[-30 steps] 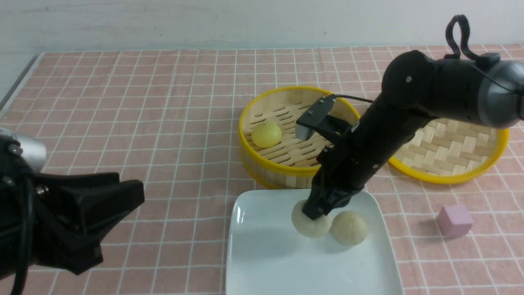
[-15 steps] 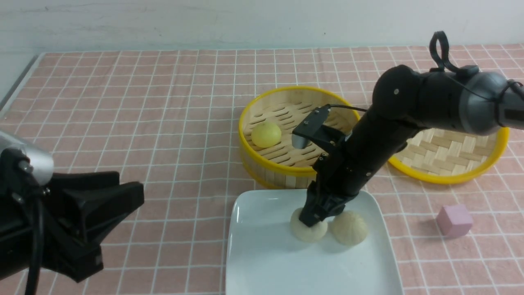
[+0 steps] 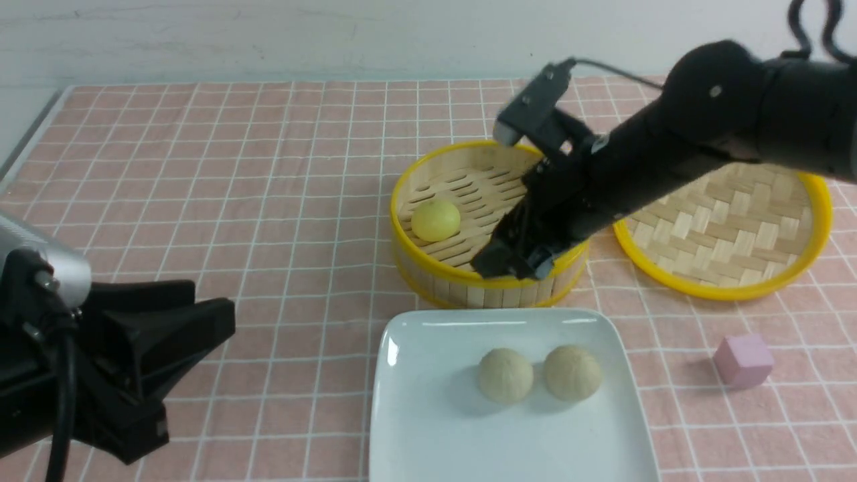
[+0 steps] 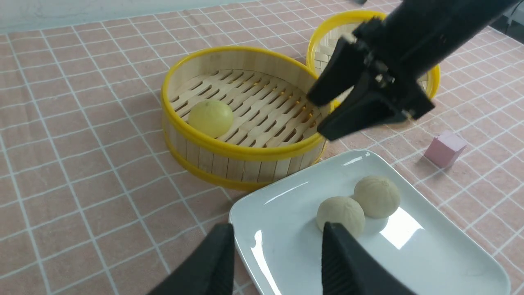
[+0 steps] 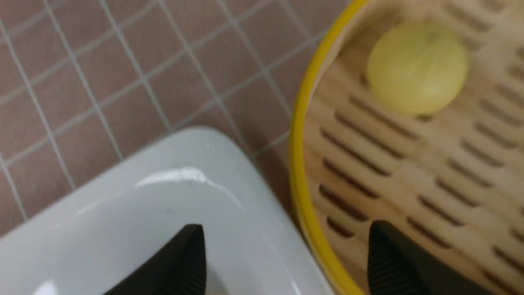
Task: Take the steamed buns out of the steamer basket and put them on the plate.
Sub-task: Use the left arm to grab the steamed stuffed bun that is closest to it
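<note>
At the table's [image 3: 201,167] near left corner the left gripper [image 4: 276,229] waits, jaws apart, empty. On the white plate [image 3: 435,415] at the near edge, the left pale bun [image 3: 505,375] has just been let go just beside the right pale bun [image 3: 572,372], both round, matte, faintly pleated. The right gripper [image 3: 512,264], now spread wide and empty, has lifted to the steamer basket's [image 3: 428,268] near rim. 1 smooth yellow bun [image 3: 435,220] remains by its left wall: 2 of 3 moved.

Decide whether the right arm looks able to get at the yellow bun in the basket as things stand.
Probably yes. The right gripper is open above the near rim of the basket. The yellow bun lies uncovered on the basket floor, nothing stands between them, and the lid rests aside.
</note>
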`<move>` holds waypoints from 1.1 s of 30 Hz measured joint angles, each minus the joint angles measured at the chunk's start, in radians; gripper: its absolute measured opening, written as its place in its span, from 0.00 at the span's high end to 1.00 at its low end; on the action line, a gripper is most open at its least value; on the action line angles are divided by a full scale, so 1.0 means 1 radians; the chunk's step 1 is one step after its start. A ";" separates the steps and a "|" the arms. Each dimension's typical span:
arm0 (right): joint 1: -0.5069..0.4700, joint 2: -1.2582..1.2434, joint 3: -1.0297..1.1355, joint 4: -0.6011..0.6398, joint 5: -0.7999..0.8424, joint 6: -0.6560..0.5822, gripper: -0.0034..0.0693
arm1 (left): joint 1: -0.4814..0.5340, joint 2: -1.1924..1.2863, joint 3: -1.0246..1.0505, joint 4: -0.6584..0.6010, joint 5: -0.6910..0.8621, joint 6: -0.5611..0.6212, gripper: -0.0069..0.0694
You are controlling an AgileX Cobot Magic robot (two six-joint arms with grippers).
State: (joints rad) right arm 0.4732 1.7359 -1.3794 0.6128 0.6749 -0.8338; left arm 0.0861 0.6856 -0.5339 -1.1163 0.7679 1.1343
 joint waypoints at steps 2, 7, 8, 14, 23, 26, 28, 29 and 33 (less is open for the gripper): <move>0.000 -0.052 0.000 0.000 -0.009 0.000 0.28 | 0.000 0.000 0.000 0.000 0.000 0.000 0.48; 0.000 -0.207 0.002 -0.015 -0.021 0.024 0.30 | 0.000 0.000 0.000 0.000 0.000 0.000 0.48; 0.000 -0.220 0.002 -0.020 -0.022 0.028 0.30 | 0.000 0.000 0.000 -0.001 0.000 0.000 0.48; 0.000 -0.394 0.002 -0.179 -0.015 0.183 0.30 | 0.000 0.038 0.000 -0.039 0.001 0.003 0.48; 0.000 -0.537 0.003 -0.372 0.215 0.438 0.30 | -0.001 0.315 -0.121 -0.221 0.092 0.243 0.39; 0.000 -0.537 0.004 -0.378 0.260 0.446 0.30 | -0.026 0.412 -0.193 -0.244 0.097 0.270 0.34; 0.000 -0.537 0.004 -0.383 0.293 0.449 0.30 | -0.087 0.505 -0.277 -0.247 0.090 0.287 0.31; 0.000 -0.537 0.004 -0.383 0.298 0.450 0.30 | -0.106 0.539 -0.299 -0.247 0.080 0.295 0.30; 0.000 -0.537 0.004 -0.383 0.314 0.452 0.30 | -0.245 0.706 -0.461 -0.199 -0.010 0.290 0.29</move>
State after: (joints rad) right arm 0.4732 1.1985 -1.3757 0.2301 0.9893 -0.3814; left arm -0.1585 1.3921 -0.9948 -1.3152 0.7583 1.4239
